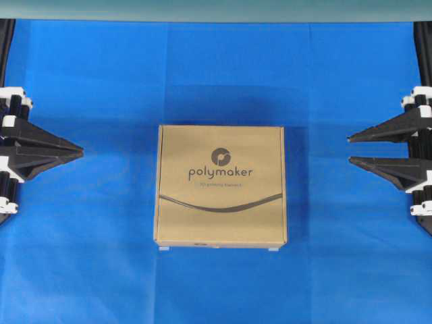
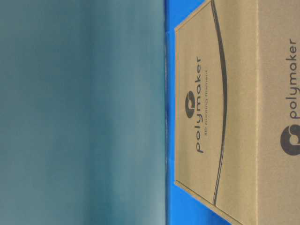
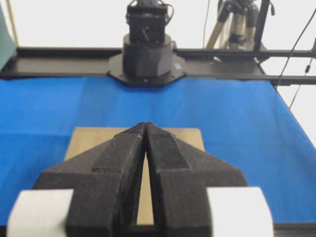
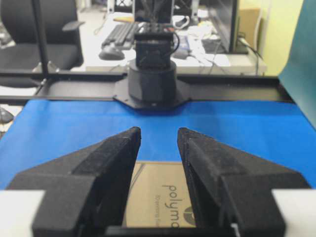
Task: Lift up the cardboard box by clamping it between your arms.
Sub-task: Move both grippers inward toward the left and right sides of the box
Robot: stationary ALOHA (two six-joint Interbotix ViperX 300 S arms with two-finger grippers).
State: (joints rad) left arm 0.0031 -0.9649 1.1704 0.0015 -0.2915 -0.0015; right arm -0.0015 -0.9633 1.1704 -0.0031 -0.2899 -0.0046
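Cardboard box (image 1: pixel 221 185) flat on blue cloth (image 1: pixel 94 81), both claws apart from it.

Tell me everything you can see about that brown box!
The cardboard box is flat, square and tan, looking like plain cardboard. Its top shows a round dark emblem, the word "polymaker", a line of tiny print and a curved dark line. It lies flat and closed in the middle of the blue cloth, with small pale tabs showing at its near edge. Nothing else touches it: the left gripper and the right gripper sit well apart from its sides.
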